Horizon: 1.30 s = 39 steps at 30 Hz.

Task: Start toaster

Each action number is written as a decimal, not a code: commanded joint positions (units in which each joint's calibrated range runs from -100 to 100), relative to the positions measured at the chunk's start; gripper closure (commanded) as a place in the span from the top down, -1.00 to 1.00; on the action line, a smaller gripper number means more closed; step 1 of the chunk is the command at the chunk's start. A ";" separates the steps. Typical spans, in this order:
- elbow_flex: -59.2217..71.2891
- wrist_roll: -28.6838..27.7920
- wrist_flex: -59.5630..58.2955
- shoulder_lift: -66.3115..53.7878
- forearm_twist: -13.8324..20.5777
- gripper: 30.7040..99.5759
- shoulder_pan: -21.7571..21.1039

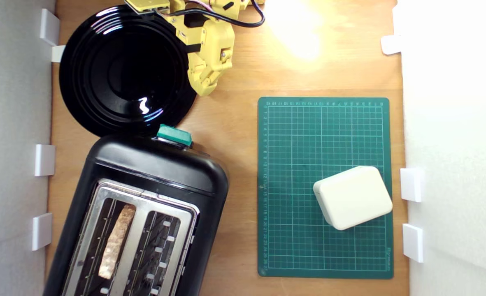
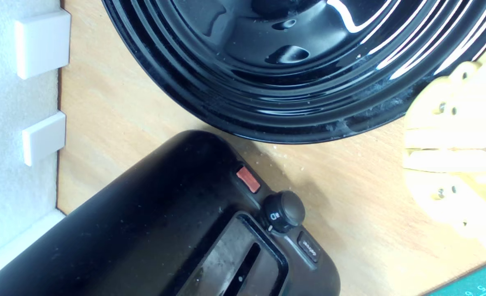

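Observation:
The glossy black toaster (image 1: 156, 172) lies at the exterior view's lower left, and a browned slice of bread (image 1: 117, 240) stands in one slot of its silver top plate. Its teal lever knob (image 1: 175, 135) juts from the end that faces the round black plate. My yellow gripper (image 1: 205, 89) hangs shut and empty by the plate's rim, some way beyond the knob and not touching it. The wrist view shows the toaster (image 2: 152, 230) end with a red button (image 2: 247, 179), a black dial (image 2: 284, 210) and the lever slot. The knob is out of sight there. The gripper (image 2: 409, 153) is at the edge.
A round black plate (image 1: 78, 82) sits just beyond the toaster. At the exterior view's right a green cutting mat (image 1: 300, 135) carries a white box (image 1: 353, 197). White clips (image 1: 44, 159) line the white side walls. Bare wood lies between toaster and mat.

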 commanded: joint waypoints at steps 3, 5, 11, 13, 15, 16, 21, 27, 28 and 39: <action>0.28 -0.18 0.76 -0.75 0.59 -0.98 -0.42; 0.28 -0.18 0.76 -0.75 0.59 -0.98 -0.42; 0.28 0.09 0.76 -0.50 0.40 -0.98 -0.42; 0.28 -0.02 0.76 -0.42 0.49 -0.98 -0.34; 0.28 -0.18 0.76 -0.42 0.12 -0.98 -0.26; 0.28 -0.18 0.76 -0.42 -0.16 -0.98 -0.34; 0.28 0.14 0.76 -0.58 0.49 -0.98 -0.34; 0.28 0.40 0.76 -0.58 1.24 -0.98 0.54; 0.19 1.19 0.76 -0.42 2.84 -0.98 0.54; -9.71 7.69 0.76 4.66 4.72 -0.98 0.54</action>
